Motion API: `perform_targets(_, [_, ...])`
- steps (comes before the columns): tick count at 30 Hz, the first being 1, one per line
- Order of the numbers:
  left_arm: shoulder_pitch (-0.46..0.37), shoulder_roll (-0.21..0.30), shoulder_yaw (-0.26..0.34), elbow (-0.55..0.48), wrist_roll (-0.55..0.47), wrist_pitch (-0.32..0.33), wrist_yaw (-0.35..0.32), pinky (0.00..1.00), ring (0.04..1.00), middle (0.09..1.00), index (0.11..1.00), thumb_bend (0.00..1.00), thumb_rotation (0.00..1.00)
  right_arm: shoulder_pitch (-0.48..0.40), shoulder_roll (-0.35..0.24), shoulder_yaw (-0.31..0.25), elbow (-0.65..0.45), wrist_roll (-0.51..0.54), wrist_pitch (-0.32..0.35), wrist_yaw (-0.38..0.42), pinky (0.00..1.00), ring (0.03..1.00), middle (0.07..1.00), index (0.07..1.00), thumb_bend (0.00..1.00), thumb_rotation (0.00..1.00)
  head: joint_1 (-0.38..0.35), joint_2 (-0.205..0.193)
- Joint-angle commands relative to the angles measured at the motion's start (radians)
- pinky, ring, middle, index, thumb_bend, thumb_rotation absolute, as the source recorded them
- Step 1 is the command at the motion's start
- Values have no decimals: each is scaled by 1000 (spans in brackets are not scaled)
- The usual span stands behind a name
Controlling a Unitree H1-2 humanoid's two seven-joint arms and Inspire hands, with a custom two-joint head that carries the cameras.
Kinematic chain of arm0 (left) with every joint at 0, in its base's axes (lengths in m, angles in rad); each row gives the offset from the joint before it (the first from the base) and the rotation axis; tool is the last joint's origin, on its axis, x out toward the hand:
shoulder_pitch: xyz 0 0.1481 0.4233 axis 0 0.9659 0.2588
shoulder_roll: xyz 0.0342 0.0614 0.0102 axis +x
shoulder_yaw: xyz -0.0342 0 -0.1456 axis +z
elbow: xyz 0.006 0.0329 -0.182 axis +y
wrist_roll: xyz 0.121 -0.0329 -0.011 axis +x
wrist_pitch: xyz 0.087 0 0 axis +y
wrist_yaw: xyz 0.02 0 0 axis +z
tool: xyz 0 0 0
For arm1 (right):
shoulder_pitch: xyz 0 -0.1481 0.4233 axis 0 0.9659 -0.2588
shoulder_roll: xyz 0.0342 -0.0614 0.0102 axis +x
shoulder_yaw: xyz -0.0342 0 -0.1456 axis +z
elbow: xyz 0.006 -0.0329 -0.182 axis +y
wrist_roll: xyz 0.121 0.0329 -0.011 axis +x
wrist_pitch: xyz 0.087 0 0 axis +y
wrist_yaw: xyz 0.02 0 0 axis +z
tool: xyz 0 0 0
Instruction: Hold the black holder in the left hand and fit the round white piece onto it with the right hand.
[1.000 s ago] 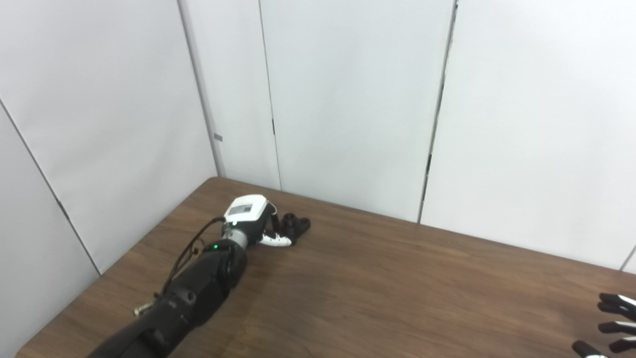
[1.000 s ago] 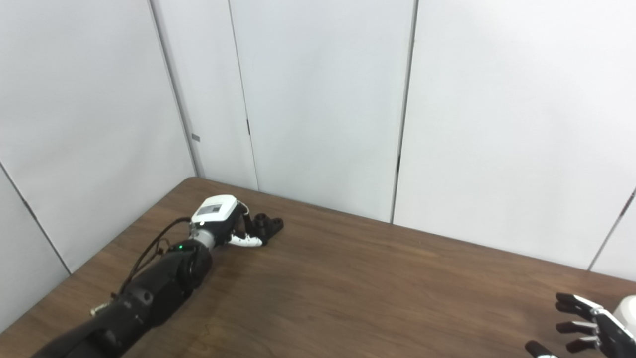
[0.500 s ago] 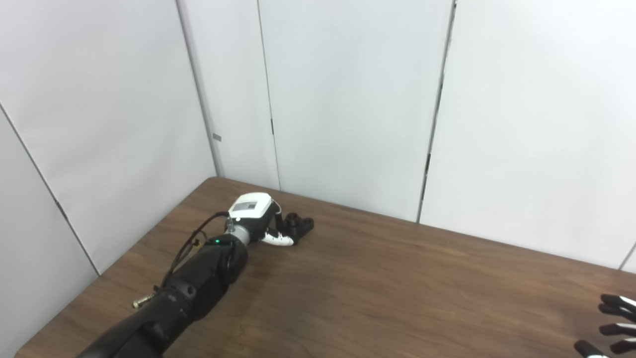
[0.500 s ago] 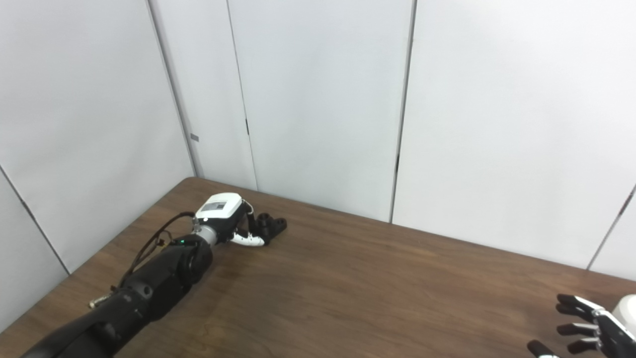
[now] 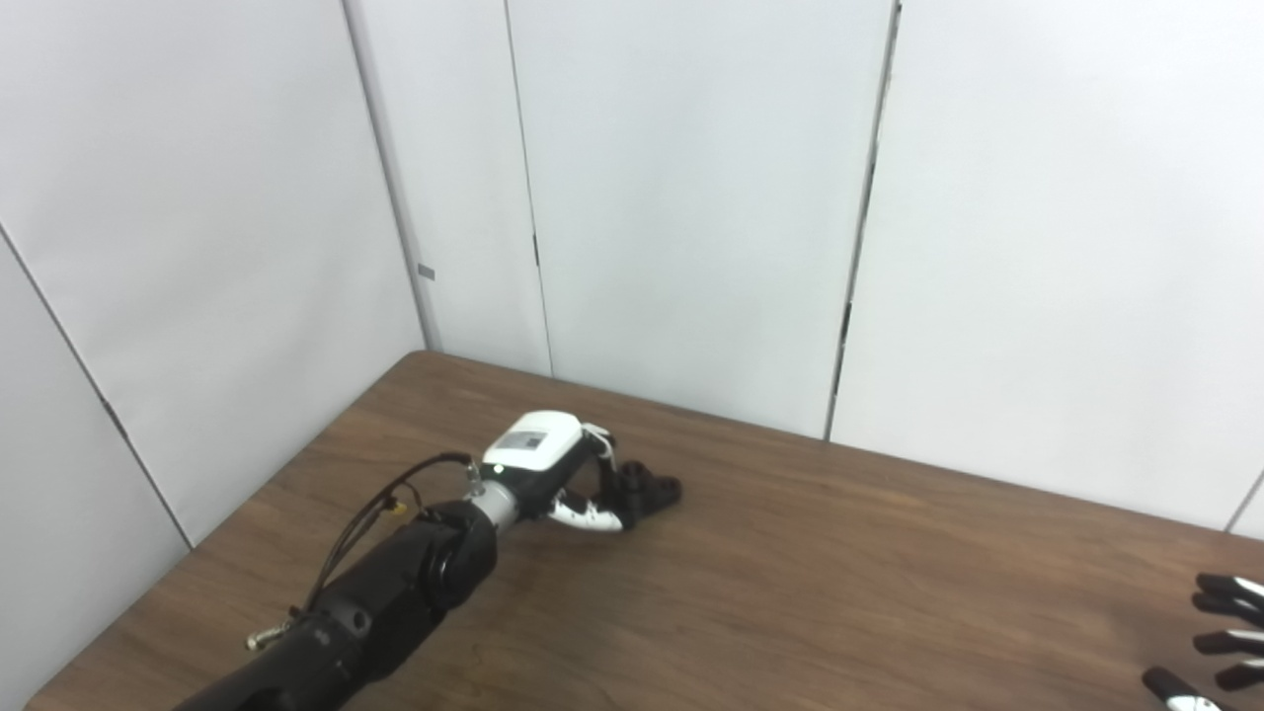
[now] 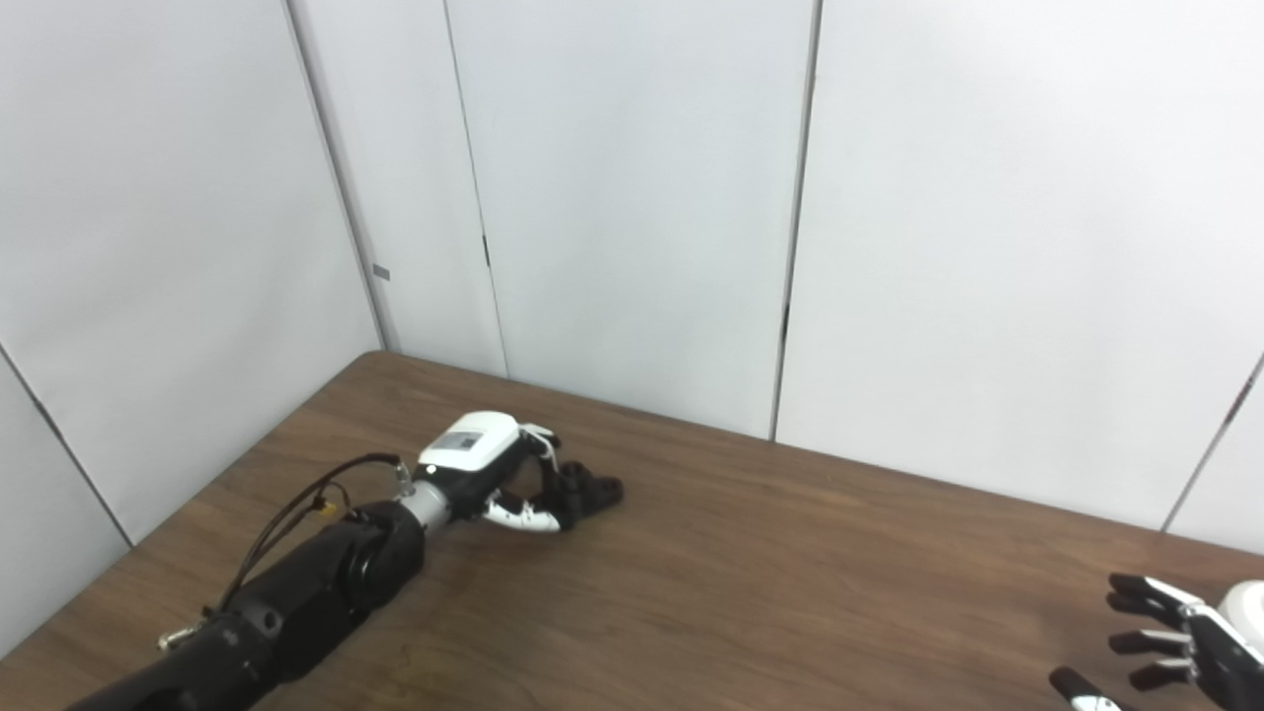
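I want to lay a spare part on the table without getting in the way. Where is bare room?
The wide bare stretch of table between the left hand, closed on the black holder, and the open right hand is free. The far strip along the wall panels is bare too. Only the spots around both hands are crowded.

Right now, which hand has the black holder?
The left hand, closed on the black holder at the table's far left; the right hand is open, empty.

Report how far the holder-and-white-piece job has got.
Done: the left hand is shut on the black holder, low over the table.
In hand: nothing else; the right hand waits open at the edge.
Left: the round white piece is not in view, so fetching and fitting remain.
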Motion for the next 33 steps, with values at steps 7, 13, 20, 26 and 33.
perform_targets(7, [58, -42, -28, -86, -25, -155, -52, 735, 857, 828, 488, 524, 61, -38, -6, -5, -56, -8, 19, -5, 466, 608, 720, 737, 554, 256, -31, 13])
perform_targets(13, [87, -84, -35, -148, -40, -191, -82, 736, 863, 817, 488, 523, 57, -42, -1, -1, -73, -15, 35, -9, 478, 612, 718, 737, 552, 181, -57, 20])
perform_targets(20, [94, -149, -65, -160, -15, -239, -70, 692, 857, 818, 488, 524, 60, -47, 6, -2, -93, -15, 53, -8, 480, 610, 716, 737, 557, 158, -94, 29])
perform_targets(26, [92, -218, -83, -135, -45, -269, -87, 736, 868, 823, 489, 523, 62, -51, 6, 0, -92, -4, 51, -2, 501, 611, 723, 745, 534, 181, -124, 37])
perform_targets(33, [76, -278, -119, -75, -26, -310, -74, 714, 872, 830, 490, 523, 65, -56, 5, 1, -73, -12, 32, -12, 516, 623, 730, 751, 540, 256, -169, 50])
